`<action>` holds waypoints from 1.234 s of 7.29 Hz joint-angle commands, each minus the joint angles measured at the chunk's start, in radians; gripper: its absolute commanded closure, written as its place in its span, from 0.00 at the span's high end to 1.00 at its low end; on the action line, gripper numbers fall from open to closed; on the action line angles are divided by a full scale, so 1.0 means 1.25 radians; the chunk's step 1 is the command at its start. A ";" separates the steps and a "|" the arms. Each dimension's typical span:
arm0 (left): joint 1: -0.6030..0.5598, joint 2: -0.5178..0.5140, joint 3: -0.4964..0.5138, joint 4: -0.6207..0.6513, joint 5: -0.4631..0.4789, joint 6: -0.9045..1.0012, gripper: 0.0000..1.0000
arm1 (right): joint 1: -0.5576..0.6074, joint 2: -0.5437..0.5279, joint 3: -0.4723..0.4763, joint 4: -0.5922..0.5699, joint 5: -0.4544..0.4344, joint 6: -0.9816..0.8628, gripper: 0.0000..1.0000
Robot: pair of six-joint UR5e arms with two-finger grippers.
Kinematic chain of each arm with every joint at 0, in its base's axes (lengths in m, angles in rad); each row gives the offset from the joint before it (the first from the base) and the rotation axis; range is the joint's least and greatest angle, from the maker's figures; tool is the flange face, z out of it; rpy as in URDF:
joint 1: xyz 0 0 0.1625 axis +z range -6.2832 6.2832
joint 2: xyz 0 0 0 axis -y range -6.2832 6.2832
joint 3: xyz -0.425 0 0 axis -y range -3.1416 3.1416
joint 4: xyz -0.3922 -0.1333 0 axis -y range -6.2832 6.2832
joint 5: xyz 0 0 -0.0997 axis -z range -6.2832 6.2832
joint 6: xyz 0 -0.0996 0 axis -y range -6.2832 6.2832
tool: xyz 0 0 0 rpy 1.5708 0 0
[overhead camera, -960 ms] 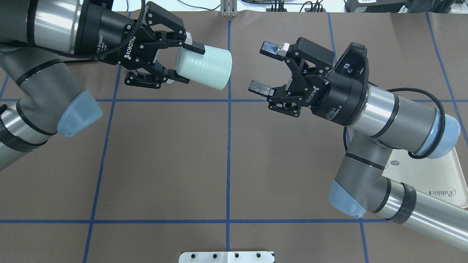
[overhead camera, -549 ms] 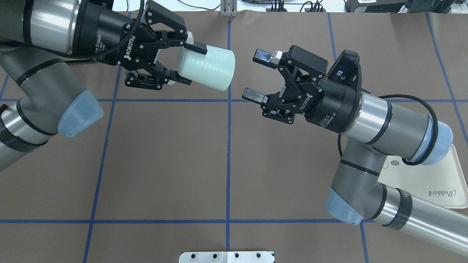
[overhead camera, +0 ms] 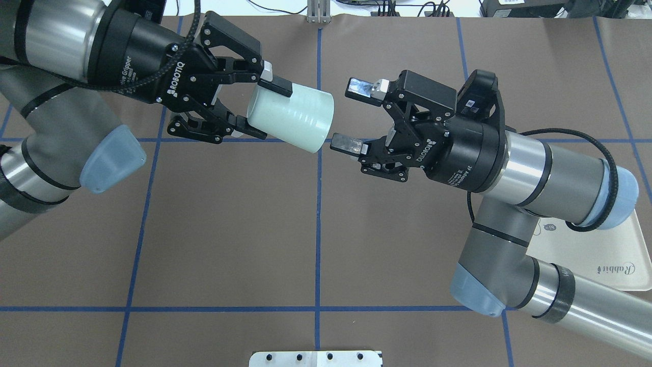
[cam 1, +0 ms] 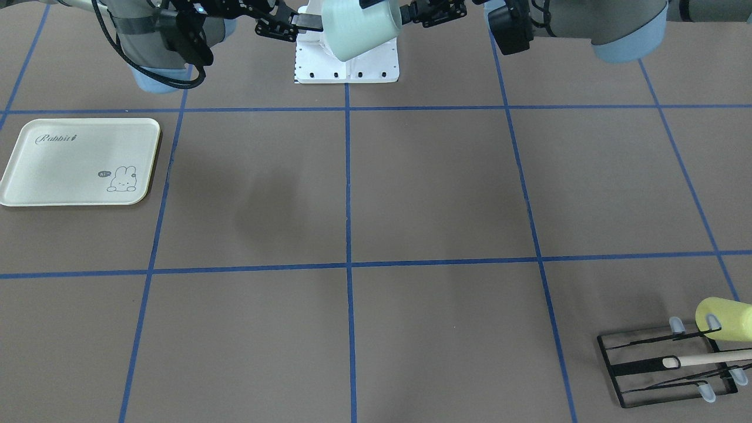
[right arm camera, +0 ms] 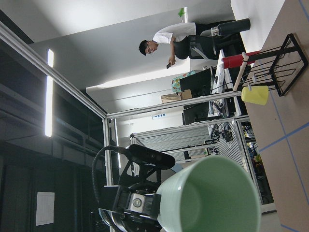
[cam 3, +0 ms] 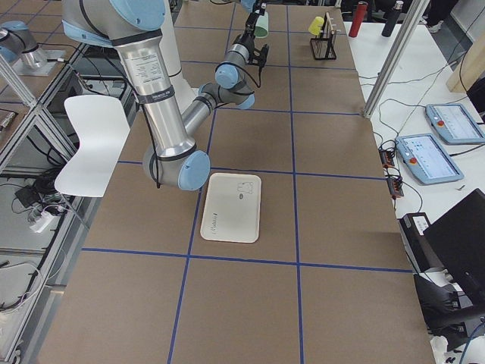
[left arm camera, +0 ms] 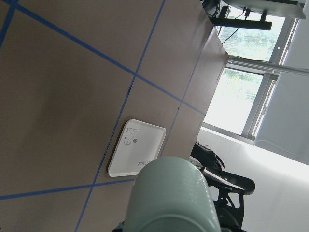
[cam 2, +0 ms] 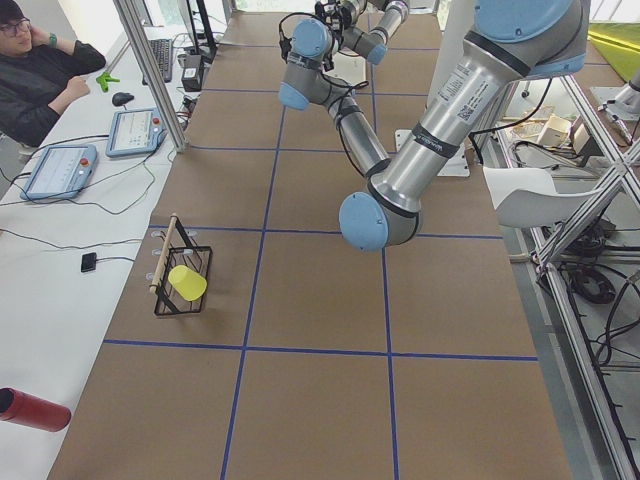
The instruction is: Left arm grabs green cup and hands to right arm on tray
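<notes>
My left gripper (overhead camera: 265, 109) is shut on the base end of the green cup (overhead camera: 293, 118) and holds it on its side, high above the table. The cup's open mouth points at my right gripper (overhead camera: 351, 115). That gripper is open and empty, with its fingertips just off the cup's rim, not around it. The cup also shows in the front view (cam 1: 358, 26), the left wrist view (left arm camera: 174, 198) and the right wrist view (right arm camera: 207, 198). The cream tray (cam 1: 59, 170) lies flat and empty on my right side, partly under my right arm in the overhead view (overhead camera: 606, 250).
A black wire rack (cam 1: 670, 364) with a pale yellow cup (cam 1: 725, 320) and a wooden stick stands at the far corner on my left side. A white mounting plate (overhead camera: 316, 358) sits at the table's near edge. An operator sits beyond the far side.
My right gripper has moved left toward the cup, staying open. My left gripper has carried the cup slightly toward me and right, so the gap between rim and right fingertips has almost closed.
</notes>
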 commanded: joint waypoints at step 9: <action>0.037 -0.001 -0.050 0.001 -0.008 -0.023 0.22 | 0.002 0.035 0.003 0.002 0.020 -0.011 0.22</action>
